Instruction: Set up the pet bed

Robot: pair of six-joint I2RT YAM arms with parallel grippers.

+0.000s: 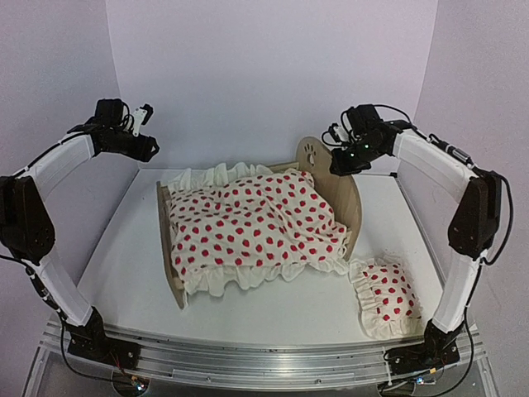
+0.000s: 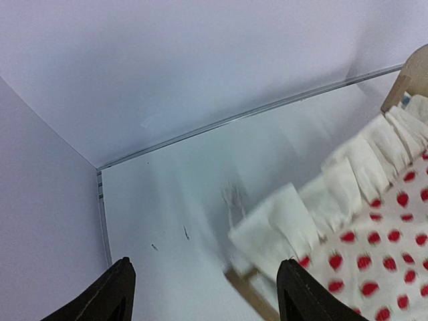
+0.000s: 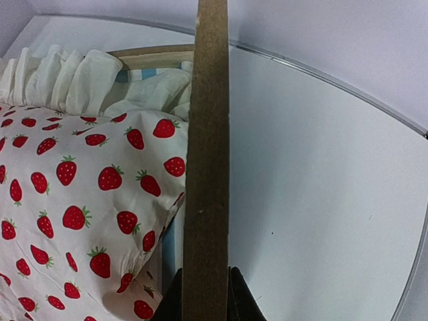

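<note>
White surface (image 1: 116, 273), pale lilac walls (image 1: 264, 74). Bed (image 1: 347, 207) sits mid-surface, running left to right in the top view: footboard (image 1: 170, 256) left, headboard (image 1: 318, 157) right (paw cutout near its top). Blanket (image 1: 256, 227), cream with red strawberries and a ruffled edge, covers nearly all of it and hangs over the near side. Blue-striped mattress (image 3: 131, 75) shows only at the head end. Pillow (image 1: 387, 296), same fabric, lies on the surface just beside the blanket's near-right corner. Right arm (image 1: 430, 165) reaches in from the right, and the right jaws are narrow, pinching the headboard's top edge. Left arm (image 1: 58, 169) is raised off the footboard's far corner. Left jaws are wide with nothing between them, over bare surface and blanket ruffle.
</note>
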